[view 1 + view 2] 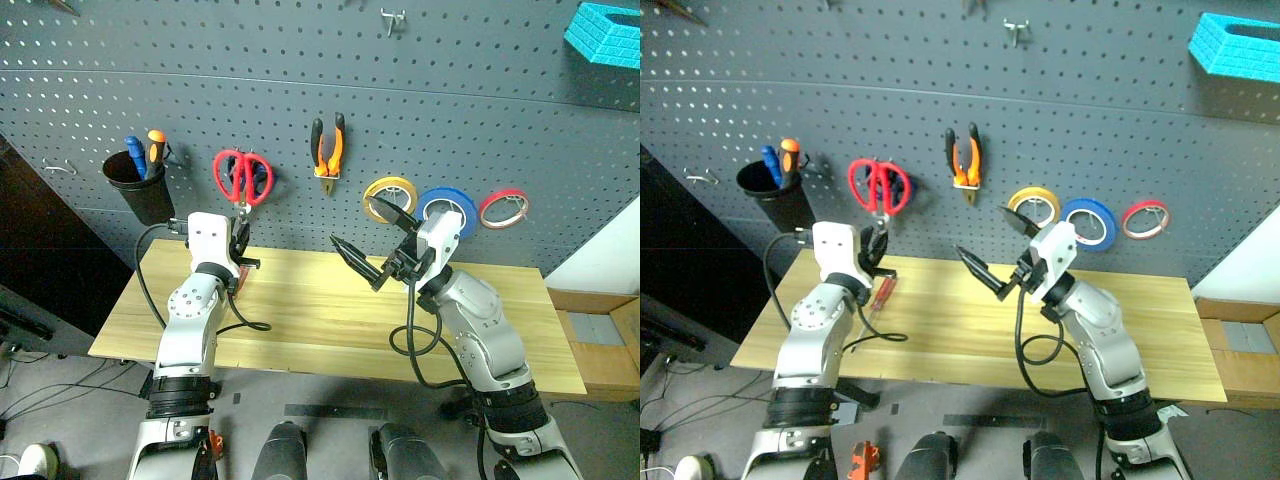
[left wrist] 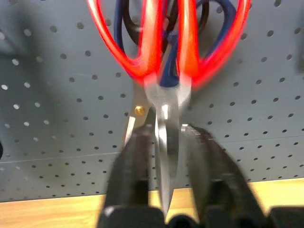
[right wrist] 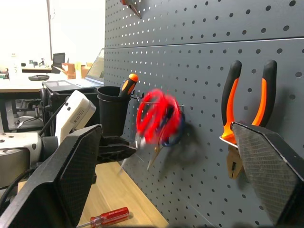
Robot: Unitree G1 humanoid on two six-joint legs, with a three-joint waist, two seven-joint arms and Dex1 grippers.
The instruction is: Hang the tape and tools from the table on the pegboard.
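Red-handled scissors (image 1: 242, 177) hang on the pegboard (image 1: 300, 90), blades between the left gripper (image 2: 166, 142)'s slightly parted fingers. Right gripper (image 1: 372, 240) gapes wide, holding nothing, over the table (image 1: 320, 320). Red-handled screwdriver (image 3: 103, 218) lies on the wood.

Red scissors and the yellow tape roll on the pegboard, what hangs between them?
The orange-and-black pliers hang between the red scissors and the yellow tape roll on the pegboard, seen in the left eye view.

The left gripper (image 1: 240, 243) reaches up to the steel blades of the red-handled scissors (image 1: 241, 178) hanging on the dark grey perforated pegboard (image 1: 300, 110) directly above it.
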